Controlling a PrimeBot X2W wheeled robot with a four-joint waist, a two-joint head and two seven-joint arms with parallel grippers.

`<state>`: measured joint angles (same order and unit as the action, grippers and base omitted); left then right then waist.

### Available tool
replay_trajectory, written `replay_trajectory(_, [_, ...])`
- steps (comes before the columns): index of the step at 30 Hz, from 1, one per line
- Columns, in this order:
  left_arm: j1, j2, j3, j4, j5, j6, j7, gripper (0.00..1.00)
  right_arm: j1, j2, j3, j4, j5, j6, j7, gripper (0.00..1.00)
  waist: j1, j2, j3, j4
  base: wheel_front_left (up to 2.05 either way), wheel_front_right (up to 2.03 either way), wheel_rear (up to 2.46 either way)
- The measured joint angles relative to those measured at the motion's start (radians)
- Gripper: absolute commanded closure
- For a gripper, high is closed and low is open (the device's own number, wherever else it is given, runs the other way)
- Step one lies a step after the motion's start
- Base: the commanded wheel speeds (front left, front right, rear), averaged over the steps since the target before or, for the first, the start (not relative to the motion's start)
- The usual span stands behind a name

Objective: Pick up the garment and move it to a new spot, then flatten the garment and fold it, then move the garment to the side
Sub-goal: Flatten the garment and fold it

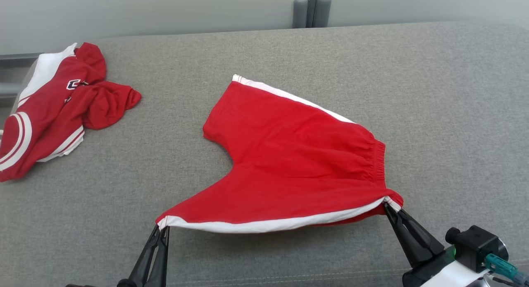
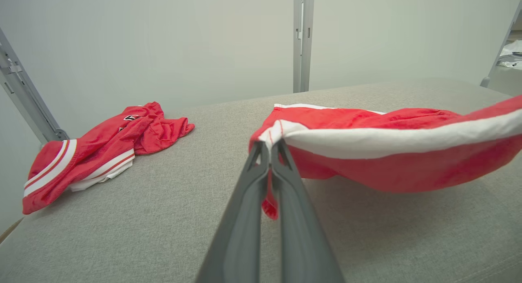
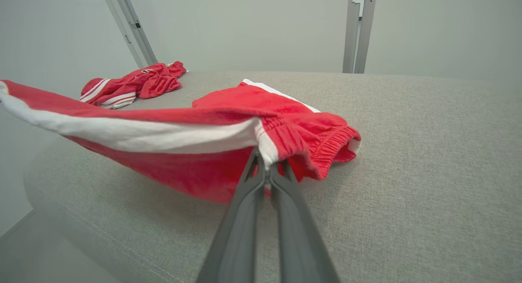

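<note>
Red stuff, two pieces total, plus two grippers. Up close, the left gripper [image 1: 163,230] and right gripper [image 1: 389,204] were each clamped on a corner of the shorts [image 1: 289,154], holding the white-striped near edge taut above the grey fabric surface [image 1: 434,92]. The rest lay flat mid-surface, elastic waistband on the right. One crumpled jersey [image 1: 53,109] sat far left.

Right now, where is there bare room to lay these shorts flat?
Widest bare patch: the grey surface right of the shorts. A narrower strip between the shorts and the crumpled jersey. Crowded: the jersey's far-left corner and the near edge, where left hand and right hand grip the shorts.
</note>
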<state>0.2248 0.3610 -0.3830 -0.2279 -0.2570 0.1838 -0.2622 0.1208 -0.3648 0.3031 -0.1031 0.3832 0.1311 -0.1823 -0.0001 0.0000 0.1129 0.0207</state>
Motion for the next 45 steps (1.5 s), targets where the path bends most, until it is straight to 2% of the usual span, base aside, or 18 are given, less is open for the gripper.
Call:
replay_trajectory(6, [0.005,-0.011,0.012,0.014,-0.006,-0.026,0.000,1.00,0.006,0.018,0.008,-0.026,0.013,0.000,0.026,1.00,0.0000,0.0000,-0.006,-0.017,0.00,0.00,0.00])
replay_trajectory(12, [-0.034,-0.027,0.026,0.116,-0.045,-0.073,0.000,1.00,-0.016,0.019,0.049,0.073,0.038,0.000,0.043,1.00,0.0000,0.0000,-0.013,-0.033,0.00,0.00,0.00])
replay_trajectory(19, [-0.159,-0.029,0.042,0.271,-0.056,-0.128,0.000,1.00,-0.096,0.012,0.106,0.178,0.070,0.000,0.039,1.00,0.0000,0.0000,0.001,-0.041,0.00,0.00,0.00])
replay_trajectory(26, [-0.359,-0.038,0.021,0.408,-0.050,-0.191,0.010,1.00,-0.185,0.029,0.110,0.221,0.163,0.000,0.023,1.00,0.0001,0.0000,0.037,-0.051,0.00,0.00,0.00])
replay_trajectory(33, [-0.617,-0.040,-0.013,0.579,-0.026,-0.255,0.057,1.00,-0.298,0.063,0.110,0.249,0.233,0.000,0.071,1.00,0.0001,0.0000,0.096,-0.074,0.00,0.00,0.00])
replay_trajectory(40, [-0.860,-0.032,-0.050,0.753,0.000,-0.291,0.097,1.00,-0.413,0.119,0.086,0.292,0.239,0.000,0.090,1.00,0.0001,0.0000,0.175,-0.113,0.00,0.00,0.00])
replay_trajectory(45, [-1.015,-0.047,-0.095,0.914,-0.005,-0.307,0.137,1.00,-0.508,0.169,0.082,0.350,0.243,0.000,0.101,1.00,0.0002,0.0000,0.240,-0.151,0.00,0.00,0.00])
